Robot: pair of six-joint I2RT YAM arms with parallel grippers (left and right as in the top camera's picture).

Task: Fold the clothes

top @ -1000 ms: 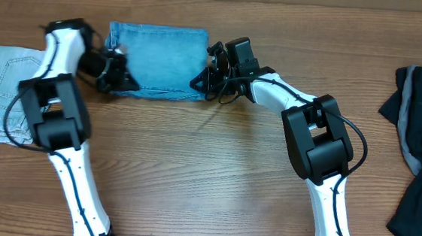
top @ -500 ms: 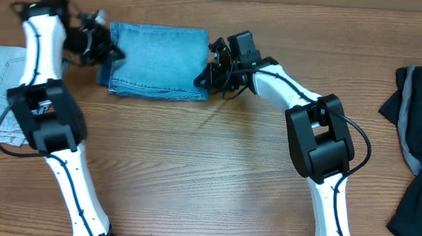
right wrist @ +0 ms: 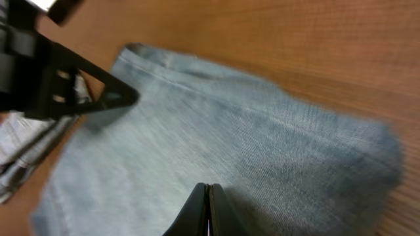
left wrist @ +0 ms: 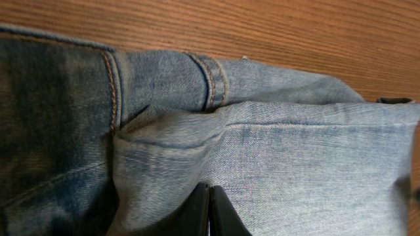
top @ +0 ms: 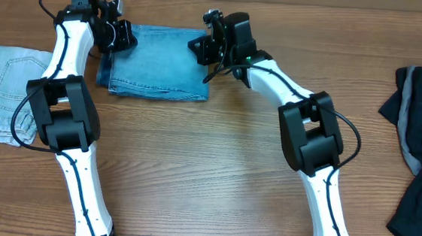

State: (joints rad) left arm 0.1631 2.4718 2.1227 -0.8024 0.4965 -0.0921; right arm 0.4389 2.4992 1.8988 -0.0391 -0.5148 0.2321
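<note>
folded jeans (top: 158, 65) lie long side left-to-right — left gripper (top: 124, 36), right gripper (top: 196, 47) both pinched closed, empty

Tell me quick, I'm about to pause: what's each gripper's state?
Left gripper: shut, holding nothing, over the jeans.
Right gripper: shut, holding nothing, over the jeans.

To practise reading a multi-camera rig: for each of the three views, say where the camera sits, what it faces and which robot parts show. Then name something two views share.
Overhead: above the table, looking down on the jeans; both arms, left gripper and right gripper show.
Left wrist: on the left arm, close over the jeans; only its shut fingertips show.
Right wrist: on the right arm, facing across the jeans; its shut fingertips show.
Shared: overhead and right wrist both show the left gripper.
</note>
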